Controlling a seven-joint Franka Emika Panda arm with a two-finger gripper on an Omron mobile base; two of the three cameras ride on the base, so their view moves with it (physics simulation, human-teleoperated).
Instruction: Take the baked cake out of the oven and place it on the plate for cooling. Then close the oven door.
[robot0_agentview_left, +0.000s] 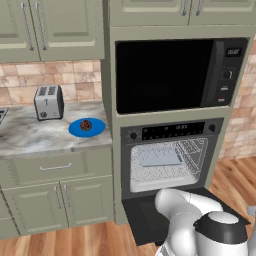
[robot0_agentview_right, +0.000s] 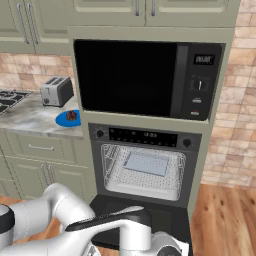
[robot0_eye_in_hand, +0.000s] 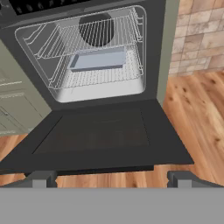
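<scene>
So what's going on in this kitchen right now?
The cake already sits on the blue plate on the counter, beside the toaster. The oven is empty apart from a grey tray on its rack, and the oven door hangs fully open. The gripper is open, holding nothing, low in front of the door's outer edge. Closing the door is what remains.

Lowered oven door (robot0_eye_in_hand: 94, 135) before pincer (robot0_eye_in_hand: 111, 178)

The arm (robot0_agentview_left: 187, 210) is folded low; the end effector (robot0_eye_in_hand: 113, 178) has its 2 fingers spread wide, holding nothing.
</scene>
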